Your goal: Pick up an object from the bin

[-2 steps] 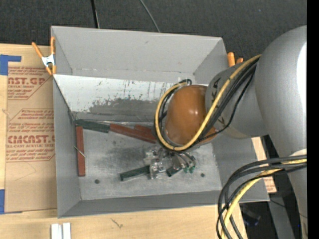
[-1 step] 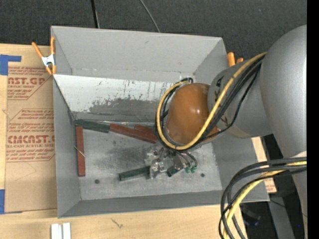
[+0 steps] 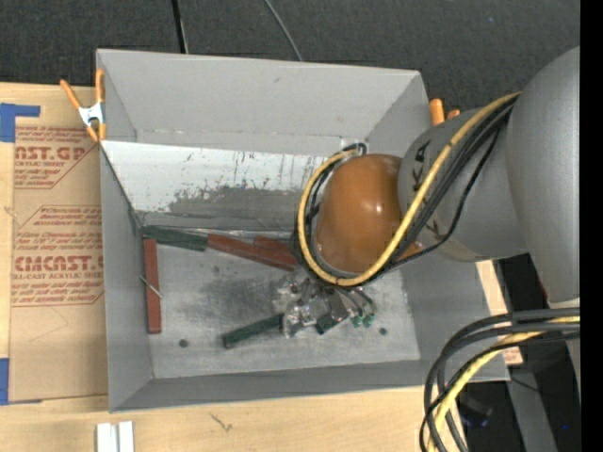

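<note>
My gripper [image 3: 300, 309] is low over the bin floor, right of the middle, under the orange cover. A dark green stick [image 3: 250, 331] lies on the floor, slanting from the lower left up to the gripper, and its right end meets the gripper's metal parts. A small dark piece with green dots [image 3: 360, 320] lies just right of the gripper. A red-brown stick [image 3: 252, 249] lies above and to the left of it, near the back wall.
A dark green rod [image 3: 179, 240] lies along the foot of the back wall. A red-brown bar [image 3: 151, 286] lies lengthwise by the left wall. The arm with its cables comes in from the right and covers the bin's right side.
</note>
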Tool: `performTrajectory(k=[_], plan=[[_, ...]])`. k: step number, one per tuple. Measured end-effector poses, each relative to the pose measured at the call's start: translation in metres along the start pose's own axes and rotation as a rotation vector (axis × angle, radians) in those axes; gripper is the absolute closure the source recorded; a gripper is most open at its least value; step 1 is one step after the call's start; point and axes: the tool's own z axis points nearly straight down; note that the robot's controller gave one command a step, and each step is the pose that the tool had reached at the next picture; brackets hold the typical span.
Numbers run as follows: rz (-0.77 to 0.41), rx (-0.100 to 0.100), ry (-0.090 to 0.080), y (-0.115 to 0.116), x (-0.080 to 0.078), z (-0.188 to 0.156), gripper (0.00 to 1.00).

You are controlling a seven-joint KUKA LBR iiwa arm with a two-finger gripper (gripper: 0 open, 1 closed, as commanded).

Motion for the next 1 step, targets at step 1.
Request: performTrajectory(k=[1], plan=[[-0.036, -0.001, 0.003, -0.0088, -0.015, -0.0942, 1.0]])
